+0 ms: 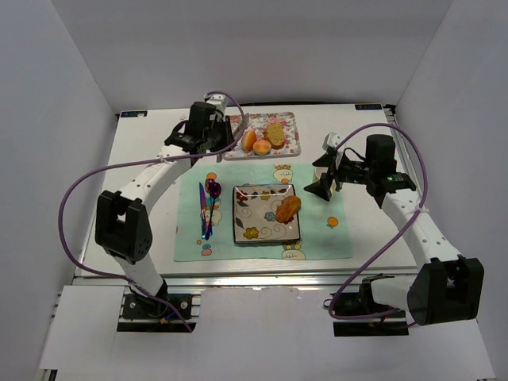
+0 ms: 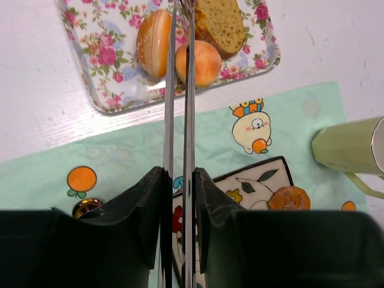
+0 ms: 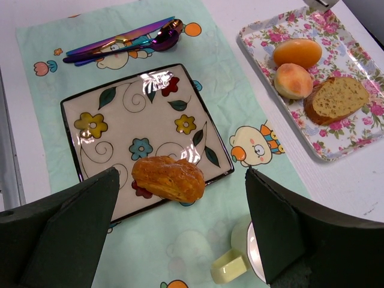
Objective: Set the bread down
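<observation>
Right wrist, bread (image 3: 168, 177) on plate (image 3: 129, 90), jaws apart

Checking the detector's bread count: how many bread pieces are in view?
4. Three are on the tray: a bun, a roll and a slice. One pastry is on the plate. None seems hidden.

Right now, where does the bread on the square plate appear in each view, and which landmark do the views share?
Top external: the bread lies near the centre, at the right edge of the square plate.
Left wrist: the bread shows at lower right, its lower part hidden.
Right wrist: the bread is at lower centre.
Shared landmark: the floral tray.
</observation>
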Robot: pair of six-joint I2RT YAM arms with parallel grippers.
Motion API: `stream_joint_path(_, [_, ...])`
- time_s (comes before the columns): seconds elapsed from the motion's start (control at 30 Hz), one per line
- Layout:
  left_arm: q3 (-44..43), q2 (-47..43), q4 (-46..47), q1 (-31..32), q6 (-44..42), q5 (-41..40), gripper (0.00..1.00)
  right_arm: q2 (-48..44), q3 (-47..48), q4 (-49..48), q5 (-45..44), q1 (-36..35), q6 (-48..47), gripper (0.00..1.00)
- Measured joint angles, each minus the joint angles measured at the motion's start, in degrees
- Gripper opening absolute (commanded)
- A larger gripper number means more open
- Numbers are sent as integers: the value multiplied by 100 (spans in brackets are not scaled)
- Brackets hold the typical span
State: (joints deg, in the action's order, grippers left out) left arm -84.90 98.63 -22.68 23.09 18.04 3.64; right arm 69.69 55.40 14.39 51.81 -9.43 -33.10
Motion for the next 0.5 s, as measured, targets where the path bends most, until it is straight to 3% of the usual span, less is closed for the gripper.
stream_joint_path(0.5, [-442, 684, -378, 0, -911, -31, 47, 2, 0, -2, 7, 0, 4, 89])
